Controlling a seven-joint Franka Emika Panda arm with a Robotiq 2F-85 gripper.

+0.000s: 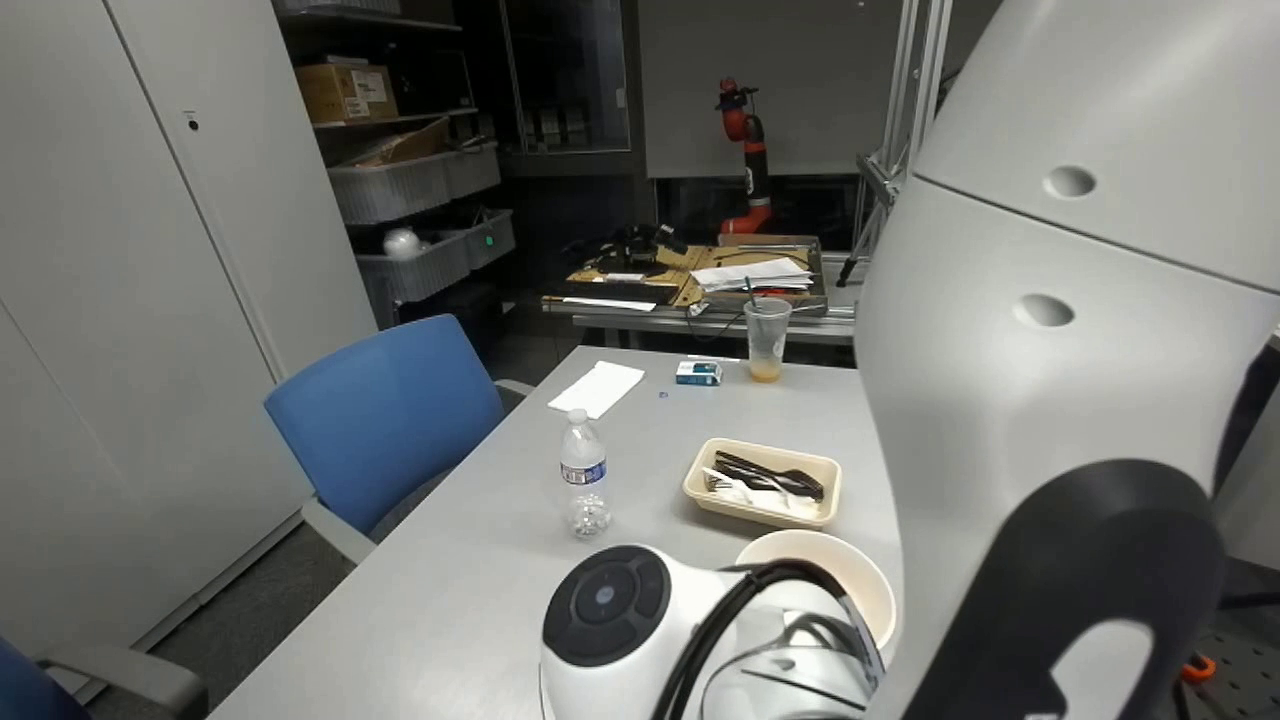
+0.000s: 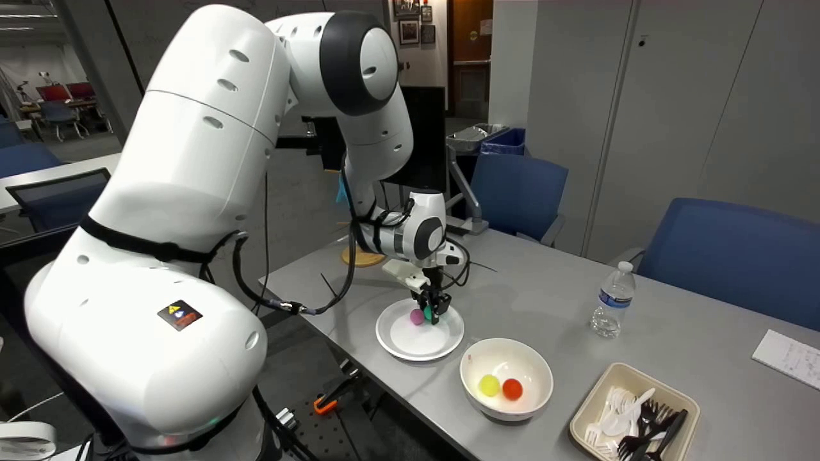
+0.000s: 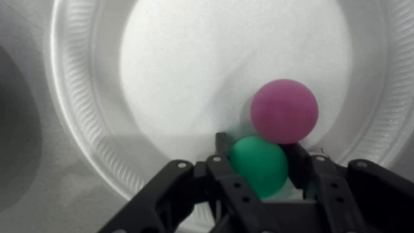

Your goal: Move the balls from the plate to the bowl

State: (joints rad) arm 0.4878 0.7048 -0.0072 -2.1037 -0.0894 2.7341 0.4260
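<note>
My gripper (image 3: 257, 155) is closed around the green ball (image 3: 258, 171), one dark finger on each side of it, low over the white plate (image 3: 194, 64). A pink ball (image 3: 284, 111) rests on the plate and appears to touch the green one and the right finger. In an exterior view the gripper (image 2: 430, 312) reaches down at the back of the plate (image 2: 410, 342). Beside the plate stands the white bowl (image 2: 506, 355), holding a yellow ball (image 2: 489, 385) and an orange-red ball (image 2: 512, 389). Elsewhere the arm partly hides the bowl (image 1: 865, 575).
A beige tray (image 2: 580, 419) of plastic cutlery lies beyond the bowl. The clear bottle (image 2: 614, 301) stands upright on the table. Farther off are a paper (image 1: 598, 388), a small blue box (image 1: 698, 374) and a plastic cup (image 1: 767, 340). Blue chairs line one table side.
</note>
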